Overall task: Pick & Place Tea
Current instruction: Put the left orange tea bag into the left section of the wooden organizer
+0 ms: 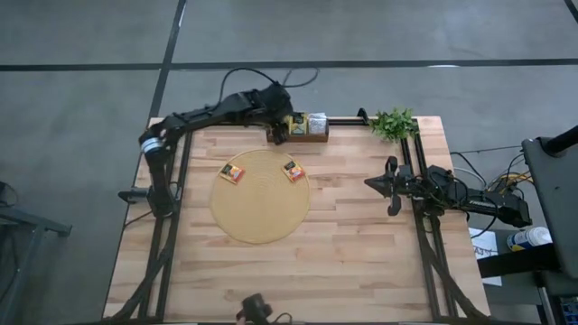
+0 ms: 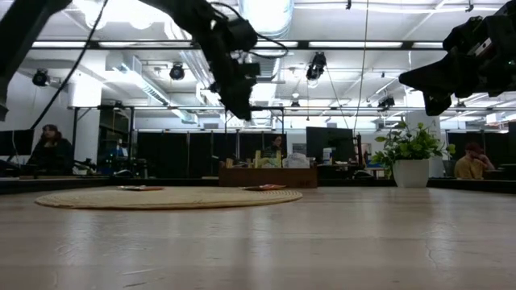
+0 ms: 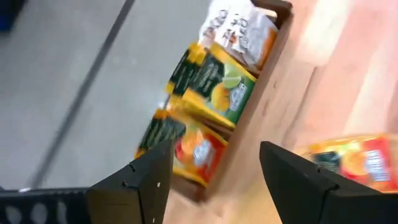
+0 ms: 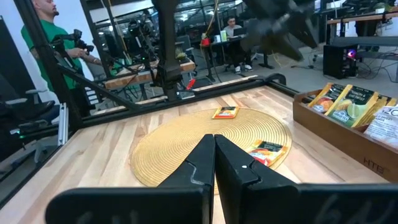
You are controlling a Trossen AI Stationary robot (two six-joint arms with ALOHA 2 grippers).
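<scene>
The tea sachets stand packed in a brown wooden tray [image 1: 312,138] at the table's far edge: orange [image 3: 198,153], green-yellow [image 3: 225,90] and white [image 3: 244,32]. Two more orange sachets [image 1: 232,173] [image 1: 293,170] lie flat on the round tan mat [image 1: 260,212]. My left gripper [image 3: 214,180] hangs open and empty in the air above the tray's left end [image 1: 278,135], tilted downward. My right gripper [image 4: 214,152] waits shut at the table's right side [image 1: 372,183], level and clear of everything.
A potted plant [image 1: 394,122] stands at the far right, next to the tray. The tray [image 4: 329,134] and mat [image 4: 186,146] also show in the right wrist view. People sit and stand in the room beyond the table [image 2: 50,149].
</scene>
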